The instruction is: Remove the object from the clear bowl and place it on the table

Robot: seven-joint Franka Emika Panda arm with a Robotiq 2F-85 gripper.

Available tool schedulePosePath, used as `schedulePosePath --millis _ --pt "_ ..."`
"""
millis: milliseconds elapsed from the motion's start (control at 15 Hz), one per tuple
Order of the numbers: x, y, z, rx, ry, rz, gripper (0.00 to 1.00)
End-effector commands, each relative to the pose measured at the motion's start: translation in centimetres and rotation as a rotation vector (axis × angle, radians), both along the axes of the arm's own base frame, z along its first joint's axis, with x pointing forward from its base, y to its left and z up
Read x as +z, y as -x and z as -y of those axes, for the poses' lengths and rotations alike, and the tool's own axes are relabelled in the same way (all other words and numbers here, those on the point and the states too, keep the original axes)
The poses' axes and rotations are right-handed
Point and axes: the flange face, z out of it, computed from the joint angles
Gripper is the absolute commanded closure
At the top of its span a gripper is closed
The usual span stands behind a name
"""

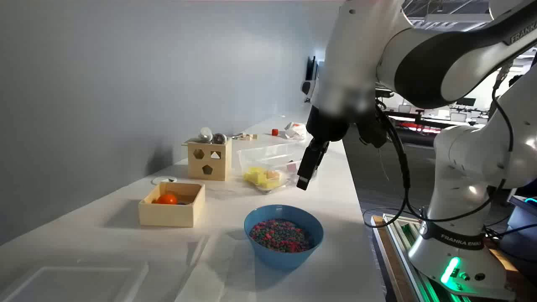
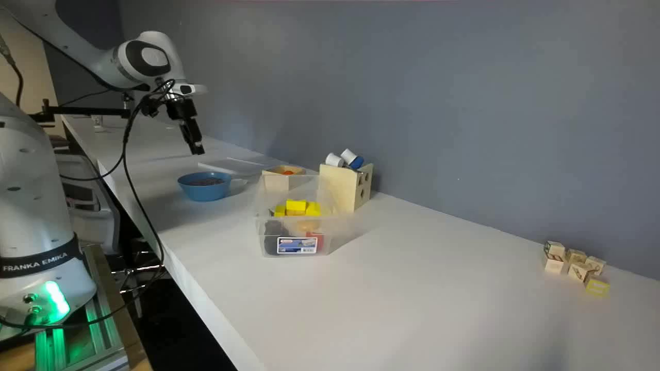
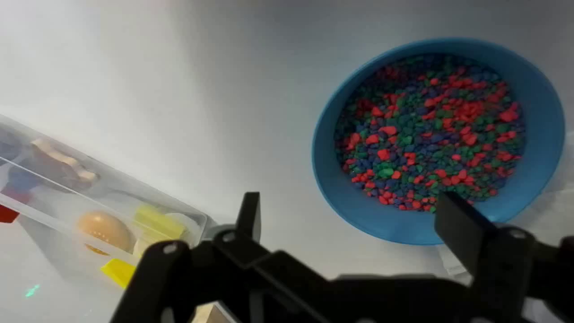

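Observation:
My gripper is open and empty in the wrist view, its fingers wide apart. In both exterior views the gripper hangs well above the white table, close to the blue bowl. I cannot make out a small clear bowl for certain. A larger clear rectangular bin holds yellow blocks. A dark lump shows through the bin's wall in an exterior view. I cannot tell whether it is the object.
The blue bowl holds red, green and blue bits. An open wooden box contains an orange item. A wooden shape box stands by the wall. A translucent tray and several wooden blocks lie farther off.

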Motion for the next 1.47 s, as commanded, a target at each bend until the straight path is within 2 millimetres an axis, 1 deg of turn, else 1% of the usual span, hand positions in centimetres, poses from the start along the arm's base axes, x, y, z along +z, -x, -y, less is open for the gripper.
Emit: schedulePosePath --millis 0,133,200,267,333,400,467,533,600,733,933,1067,1200,1333,1400 --pt "0.0 0.0 0.0 0.000 0.000 -0.001 0.00" --pt "0.0 0.0 0.0 0.000 0.000 -0.001 0.00" --pt "0.2 -0.3 0.5 -0.018 0.005 0.017 0.00" --pt "0.4 -1.0 1.3 -0.045 -0.005 0.027 0.00" --pt "1.1 -1.7 2.8 -0.077 -0.009 0.054 0.00" --pt "1.7 -2.1 3.8 -0.101 -0.016 0.073 0.00" --pt "2.4 -2.7 5.5 -0.128 -0.017 0.098 0.00" --pt "2.8 -3.3 7.1 -0.155 -0.017 0.117 0.00" --pt "3.3 -3.9 9.2 -0.149 -0.011 0.123 0.00" --pt "3.8 -4.7 13.0 -0.113 0.023 0.120 0.00" --pt "3.8 -5.9 19.0 -0.050 0.099 0.065 0.00" --pt "3.2 -6.7 22.6 -0.036 0.099 0.042 0.00" --pt "1.9 -8.1 26.0 -0.108 0.060 0.005 0.00" --pt "0.2 -9.8 28.0 -0.167 0.038 -0.023 0.00" --pt "-0.3 -10.4 28.9 -0.182 0.044 -0.038 0.00"
